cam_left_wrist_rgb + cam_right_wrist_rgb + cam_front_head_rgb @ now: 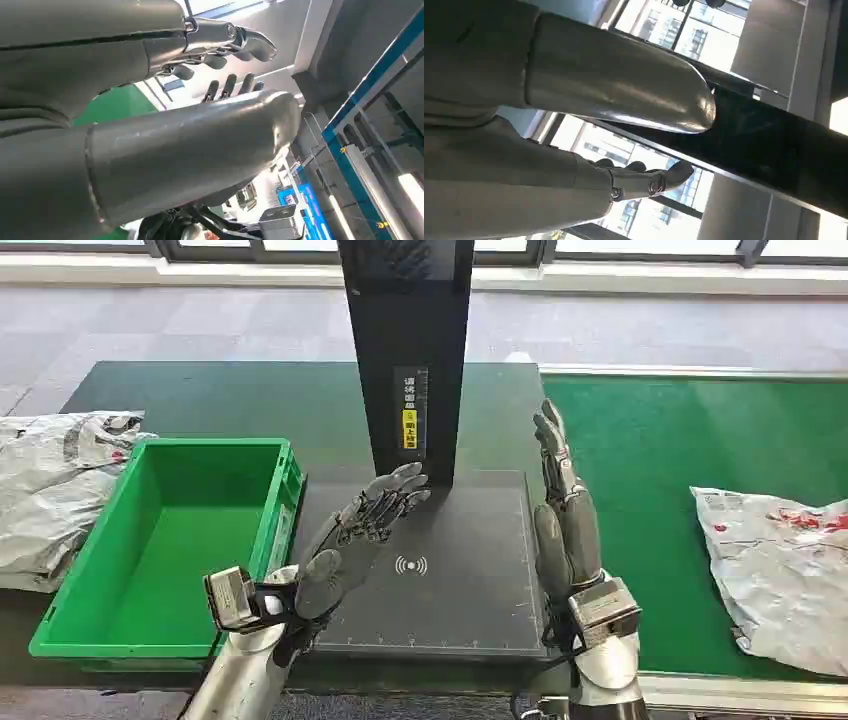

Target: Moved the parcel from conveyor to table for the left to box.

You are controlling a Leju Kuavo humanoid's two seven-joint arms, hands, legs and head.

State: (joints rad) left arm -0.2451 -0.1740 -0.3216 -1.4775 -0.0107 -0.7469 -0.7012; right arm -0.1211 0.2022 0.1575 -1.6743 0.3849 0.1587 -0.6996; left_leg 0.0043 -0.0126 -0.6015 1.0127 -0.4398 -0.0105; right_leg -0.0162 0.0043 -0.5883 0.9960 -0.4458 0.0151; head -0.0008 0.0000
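The parcel (pixel 785 565) lies crumpled on the green conveyor (pixel 650 450) at three o'clock, well apart from the right hand (pixel 565 515), fingers released, beside the belt's edge. At nine o'clock, the left hand (pixel 360 535), also released, hovers over the dark scanner pad (pixel 450 580), beside the green box (pixel 160 550).

Both hands hovered empty, fingers apart, over the scanner pad (pixel 440 570): the left hand (pixel 355 540) at its left side, the right hand (pixel 565 510) at its right edge. A parcel (pixel 780 560) lay right of the pad on the conveyor (pixel 650 460); the box (pixel 160 550) sat just left.
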